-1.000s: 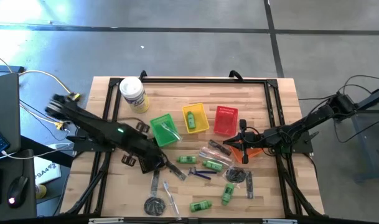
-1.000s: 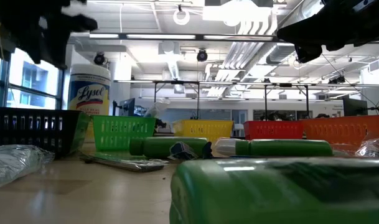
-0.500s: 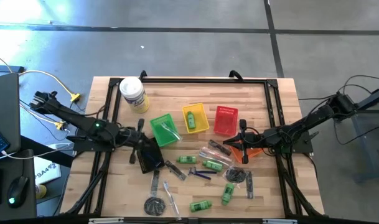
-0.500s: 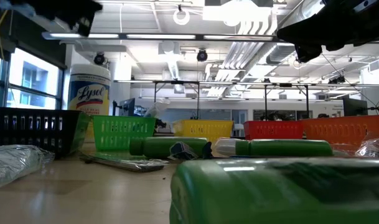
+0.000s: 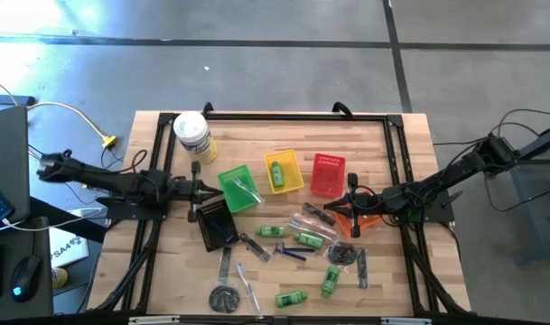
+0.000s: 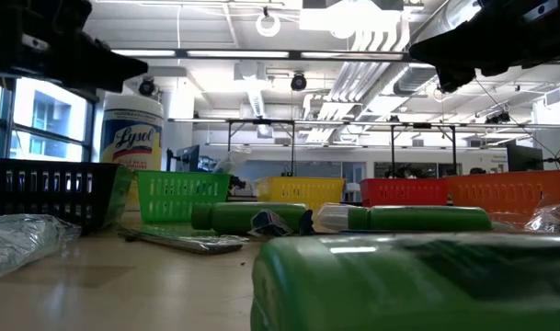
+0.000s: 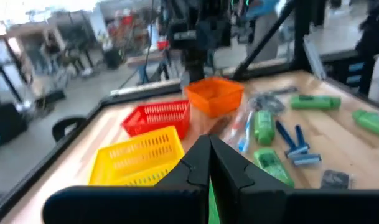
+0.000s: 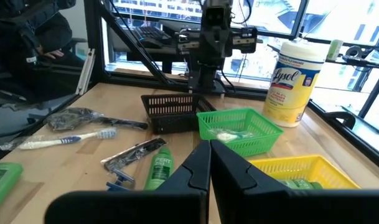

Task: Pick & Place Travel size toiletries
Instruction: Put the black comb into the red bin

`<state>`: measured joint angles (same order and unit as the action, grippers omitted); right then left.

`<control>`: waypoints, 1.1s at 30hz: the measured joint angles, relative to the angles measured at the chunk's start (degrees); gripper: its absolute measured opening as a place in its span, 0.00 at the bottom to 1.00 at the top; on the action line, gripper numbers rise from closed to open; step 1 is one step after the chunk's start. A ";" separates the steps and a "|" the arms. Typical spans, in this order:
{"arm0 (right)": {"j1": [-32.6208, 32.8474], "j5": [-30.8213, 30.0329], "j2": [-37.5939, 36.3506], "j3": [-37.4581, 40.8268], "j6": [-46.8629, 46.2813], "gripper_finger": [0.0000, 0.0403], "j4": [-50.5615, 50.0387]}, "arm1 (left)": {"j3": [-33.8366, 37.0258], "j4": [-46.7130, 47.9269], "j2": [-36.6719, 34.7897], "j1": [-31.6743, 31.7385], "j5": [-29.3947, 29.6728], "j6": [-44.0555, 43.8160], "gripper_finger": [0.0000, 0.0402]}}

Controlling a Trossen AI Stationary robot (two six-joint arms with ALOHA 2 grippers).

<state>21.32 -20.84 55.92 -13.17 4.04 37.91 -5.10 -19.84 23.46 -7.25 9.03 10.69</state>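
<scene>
Most of the toiletries are lying loose on the near-middle of the tabletop, and the left pincer is sitting shut and empty beside the green basket. A green bottle is lying crosswise toward the front from it. The right pincer, also shut and empty, is parked closer to that pile, so I'd bet on it.

You see bright green mini bottles, dark blue razors, green, yellow, red, orange and black baskets, pale wood worktop.
</scene>
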 joint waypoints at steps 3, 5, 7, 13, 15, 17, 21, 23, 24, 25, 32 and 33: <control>0.00 0.00 0.00 0.00 0.32 0.01 0.10 | 1.96 0.81 -2.24 7.26 -4.35 -2.65 0.00; -0.08 0.00 0.00 0.00 0.34 0.01 0.11 | 2.83 1.57 -3.11 11.45 -8.52 -4.81 0.00; -0.41 -0.01 0.00 0.00 0.33 0.01 0.13 | 3.00 2.63 -3.86 14.31 -13.40 -5.39 0.00; -1.22 -0.03 0.00 0.00 -1.69 0.01 0.13 | 3.07 9.19 -8.18 15.04 -16.26 -3.57 0.00; -1.22 -0.02 0.00 0.00 -2.66 0.01 0.12 | 3.07 10.59 -10.14 14.40 -15.19 -2.55 0.00; -1.14 0.00 0.00 0.00 -2.97 0.01 0.11 | 3.10 11.91 -12.60 13.85 -12.81 -1.11 0.00; -1.03 0.00 0.00 0.00 -4.63 0.01 0.09 | 3.11 14.49 -17.44 13.62 -11.05 2.13 0.00; -1.03 0.00 0.00 0.00 -5.70 0.01 0.08 | 3.12 15.44 -19.41 13.62 -11.38 2.40 0.00; -1.03 0.01 0.00 0.00 -6.11 0.01 -0.06 | 3.12 16.27 -20.26 13.62 -11.49 2.17 0.00; -1.03 0.04 0.00 0.00 -6.64 0.01 -0.41 | 3.12 17.13 -20.96 13.62 -11.50 1.41 0.00; -1.07 0.04 0.00 0.00 -6.98 0.01 -2.33 | 3.14 18.87 -23.04 13.62 -14.00 -1.94 0.00; -1.16 0.02 0.00 0.00 -6.96 0.01 -2.54 | 3.14 19.00 -23.02 13.62 -14.59 -1.96 0.00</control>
<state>20.17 -20.82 55.92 -13.17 -2.92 35.37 -1.96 -0.84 0.44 6.37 -5.56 8.73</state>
